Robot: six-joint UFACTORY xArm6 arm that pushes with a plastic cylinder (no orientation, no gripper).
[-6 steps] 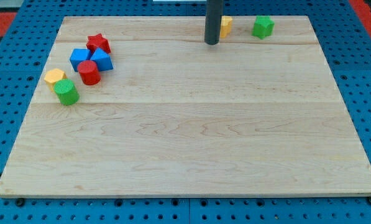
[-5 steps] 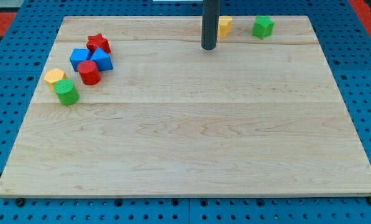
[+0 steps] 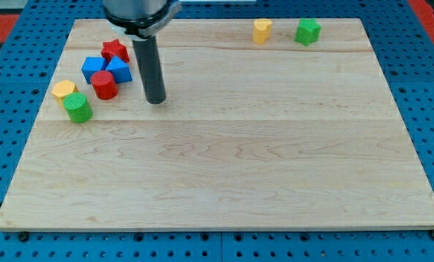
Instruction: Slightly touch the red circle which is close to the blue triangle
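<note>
A red circle block (image 3: pixel 105 85) stands near the board's upper left, touching the blue triangle (image 3: pixel 119 70) just above and right of it. A blue cube (image 3: pixel 93 68) and a red star (image 3: pixel 115 50) sit close by in the same cluster. My tip (image 3: pixel 155 101) rests on the board to the right of the red circle, a short gap away and slightly lower in the view. It touches no block.
A yellow block (image 3: pixel 64 90) and a green cylinder (image 3: pixel 78 108) sit left of and below the cluster. A yellow block (image 3: pixel 261 30) and a green block (image 3: pixel 307 31) stand at the board's top edge, right of centre. The wooden board (image 3: pixel 224 167) lies on a blue pegboard.
My tip has moved from beside the yellow block at the top edge leftward and down, to just right of the red circle. No block has moved.
</note>
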